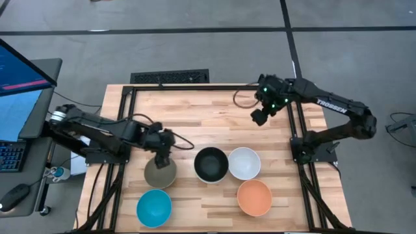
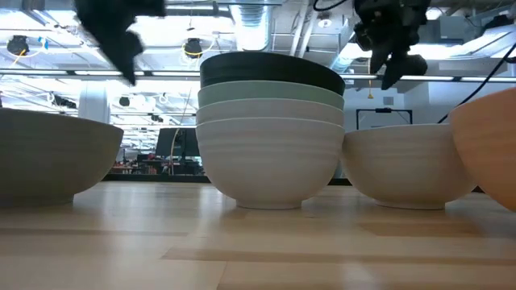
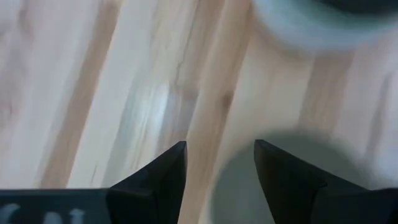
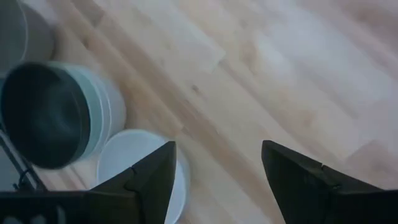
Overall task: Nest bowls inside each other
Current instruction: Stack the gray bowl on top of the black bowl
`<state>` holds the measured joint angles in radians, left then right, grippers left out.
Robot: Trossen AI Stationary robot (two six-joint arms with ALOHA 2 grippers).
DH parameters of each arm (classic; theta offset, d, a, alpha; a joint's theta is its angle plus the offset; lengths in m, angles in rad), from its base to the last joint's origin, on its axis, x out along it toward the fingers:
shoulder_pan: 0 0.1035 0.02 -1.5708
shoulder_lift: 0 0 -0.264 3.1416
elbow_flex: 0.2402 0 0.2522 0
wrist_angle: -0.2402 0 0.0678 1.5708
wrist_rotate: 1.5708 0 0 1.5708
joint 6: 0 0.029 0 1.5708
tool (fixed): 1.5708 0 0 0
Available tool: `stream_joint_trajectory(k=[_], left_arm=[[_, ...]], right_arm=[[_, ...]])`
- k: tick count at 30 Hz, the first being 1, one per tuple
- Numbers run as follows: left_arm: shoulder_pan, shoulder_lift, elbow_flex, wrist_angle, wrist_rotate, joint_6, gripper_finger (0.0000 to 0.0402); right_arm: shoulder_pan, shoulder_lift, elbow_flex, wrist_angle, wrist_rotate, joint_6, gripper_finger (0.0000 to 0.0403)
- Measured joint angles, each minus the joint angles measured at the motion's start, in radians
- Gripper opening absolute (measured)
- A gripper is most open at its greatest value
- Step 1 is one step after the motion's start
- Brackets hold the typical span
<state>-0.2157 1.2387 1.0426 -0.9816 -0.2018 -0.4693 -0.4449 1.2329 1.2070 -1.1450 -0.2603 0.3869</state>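
A stack stands mid-table with the black bowl on top. In the low view, the pale mint green bowl and white bowls sit nested under it. Standing alone are a white bowl, the orange bowl, the turquoise bowl and the olive-grey bowl. My left gripper is open, raised above the far rim of the olive-grey bowl. My right gripper is open, up in the air over the table's far right part.
All bowls rest on their bases in the near half of the wooden table. The far half is bare wood. A black metal frame runs along the table's edges. A monitor and keyboard stand off the table's left side.
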Motion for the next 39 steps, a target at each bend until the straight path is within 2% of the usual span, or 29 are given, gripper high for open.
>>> stream_joint_trajectory(k=[3,7,14,30,33,37,39], left_arm=[[0.004,-0.066,-0.102,-0.026,0.080,0.014,0.0179],[0.005,-0.120,-0.172,-0.031,0.197,0.008,0.0179],[0.002,-0.143,-0.226,-0.031,0.248,0.045,0.0179],[0.014,-0.141,-0.444,0.195,0.295,0.020,0.0172],[0.016,-0.141,-0.453,0.196,0.283,0.035,0.0135],[0.059,-0.141,-0.434,0.192,0.259,0.068,0.0027],[0.105,-0.141,-0.412,0.183,0.241,0.089,0.0012]], right_arm=[[0.060,-0.004,0.002,0.019,0.001,0.054,0.0260],[0.126,-0.004,0.002,0.044,0.029,0.125,0.0260],[0.183,-0.002,0.002,0.055,0.106,0.219,0.0260],[0.264,-0.001,0.002,0.084,0.120,0.321,0.0260],[0.284,-0.001,0.002,0.084,0.121,0.321,0.0260],[0.300,-0.001,0.002,0.084,0.135,0.322,0.0260],[0.301,-0.001,0.002,0.081,0.155,0.324,0.0260]])
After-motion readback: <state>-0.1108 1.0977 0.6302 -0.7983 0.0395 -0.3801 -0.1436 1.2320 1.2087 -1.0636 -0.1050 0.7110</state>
